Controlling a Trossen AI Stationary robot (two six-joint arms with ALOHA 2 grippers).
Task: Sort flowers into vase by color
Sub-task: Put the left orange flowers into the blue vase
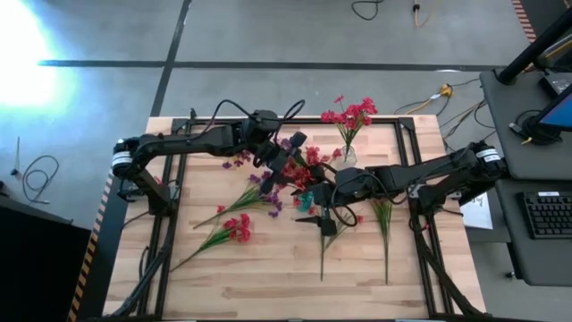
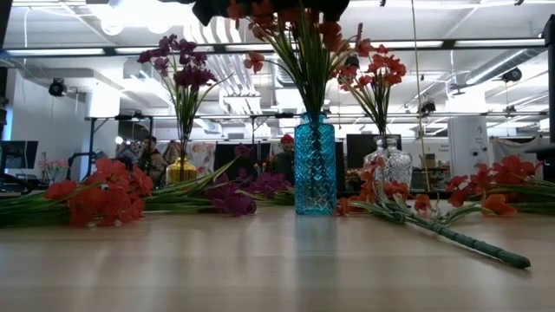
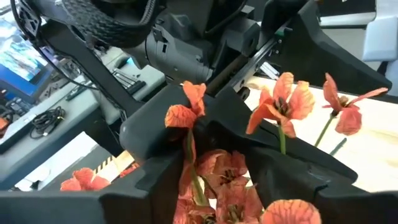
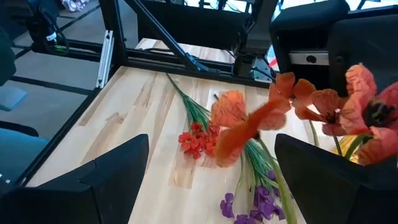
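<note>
A blue-green glass vase [image 2: 314, 165] stands mid-table with a red sprig [image 2: 299, 39] upright in it. My left gripper [image 1: 288, 168] [image 3: 211, 186] sits at the sprig's blossom head, half shut with blossoms filling the gap. My right gripper [image 1: 319, 220] [image 4: 211, 180] is open just right of that vase, pointing toward the table's left and touching nothing. A clear vase [image 2: 390, 165] holds red flowers and a yellow vase [image 2: 182, 171] holds purple ones. A red sprig [image 1: 234, 228] and a purple sprig [image 1: 261, 199] lie flat on the table. My left gripper holds the red sprig at its top, among the blossoms and thin stems [image 3: 194, 177] that stand between the two fingers. The blossoms hide the exact place of contact. The sprig stands upright, its stems [image 2: 310, 87] running down into the blue-green vase.
More sprigs lie on the right half: long green stems [image 1: 384, 224] [image 1: 323, 246] and red blossoms [image 2: 499, 195]. The two arms are close together over the middle vase. The clear vase [image 1: 347, 155] stands near the far edge. The near part of the table [image 1: 268, 286] is bare wood.
</note>
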